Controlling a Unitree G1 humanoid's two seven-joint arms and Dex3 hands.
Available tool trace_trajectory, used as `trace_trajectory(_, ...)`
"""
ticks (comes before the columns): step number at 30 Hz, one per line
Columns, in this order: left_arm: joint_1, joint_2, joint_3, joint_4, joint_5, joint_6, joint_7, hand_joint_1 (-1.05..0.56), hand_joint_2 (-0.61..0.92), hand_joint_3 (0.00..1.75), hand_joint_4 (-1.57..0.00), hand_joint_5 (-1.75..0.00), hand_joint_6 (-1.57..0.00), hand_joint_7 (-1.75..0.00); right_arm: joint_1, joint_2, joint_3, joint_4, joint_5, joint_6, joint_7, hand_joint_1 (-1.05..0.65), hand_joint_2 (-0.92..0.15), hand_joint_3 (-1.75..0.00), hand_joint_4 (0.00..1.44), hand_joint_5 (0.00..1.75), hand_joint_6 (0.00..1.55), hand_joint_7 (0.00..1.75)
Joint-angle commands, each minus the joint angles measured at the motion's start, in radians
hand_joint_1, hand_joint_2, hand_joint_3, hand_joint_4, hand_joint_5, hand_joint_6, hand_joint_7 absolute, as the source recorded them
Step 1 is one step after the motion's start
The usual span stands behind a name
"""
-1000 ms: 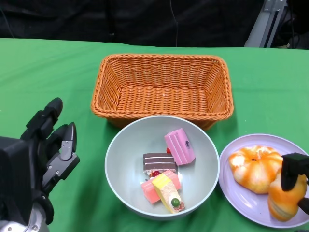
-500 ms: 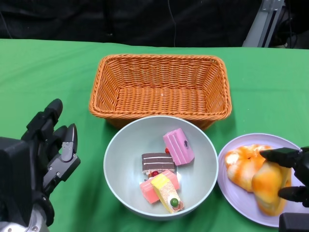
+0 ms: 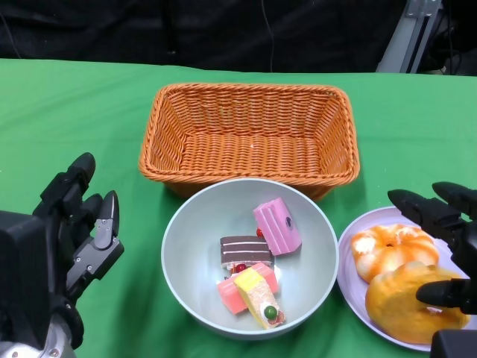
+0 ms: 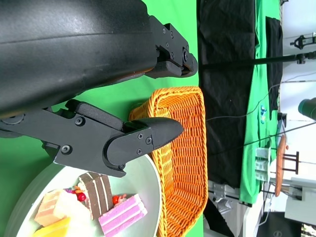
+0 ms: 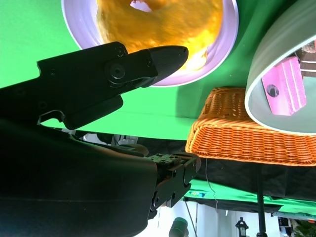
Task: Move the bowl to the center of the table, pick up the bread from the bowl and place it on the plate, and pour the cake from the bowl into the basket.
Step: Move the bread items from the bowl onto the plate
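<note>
Bowl [image 3: 184,246], pale grey, sits mid-table on the green cloth [image 3: 67,119], its far rim just in front of the orange wicker basket [image 3: 250,134]. Inside it: cake pieces only, i.e. a pink wedge [image 3: 277,226], a chocolate-striped slice [image 3: 246,249], a pink slab [image 3: 231,292] and a yellow slice w/ a green dot on top [image 3: 258,296], all bunched toward the near-centre. Basket holds nothing.

Plate [image 3: 350,257], lilac, lies just right of the bowl, nearly touching its rim. Two breads on it: an orange-and-white bun [image 3: 387,250] on the far side, a golden loaf [image 3: 399,306] nearer the robot, touching each other.

Right hand [image 3: 443,253] hovers over the plate's right side, released, fingers apart, gripping nothing; one fingertip is close over the loaf. Right wrist view shows a finger [image 5: 148,61] stretched across the bread w/o closing on it.

Left hand [image 3: 74,224] is well left of the bowl, above the cloth, fingers spread, holding nothing.
</note>
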Motion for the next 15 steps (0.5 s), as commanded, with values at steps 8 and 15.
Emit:
trace_trajectory(8, -0.005, 0.011, 0.010, 0.000, 0.000, -0.008, -0.002, -0.45, 0.92, 0.73, 0.00, -0.37, -0.26, -0.01, 0.030, -0.028, -0.077, -0.105, 0.031, 0.022, 0.064, -0.62, -0.92, -0.18, 0.08, 0.01, 0.11, 0.01)
trace_trajectory(15, -0.002, 0.015, 0.005, 0.003, 0.009, -0.019, -0.005, -0.45, 0.92, 0.73, 0.00, -0.37, -0.25, -0.01, 0.056, -0.001, -0.104, -0.152, 0.038, 0.006, 0.033, -0.62, -0.92, -0.17, 0.14, 0.05, 0.15, 0.03)
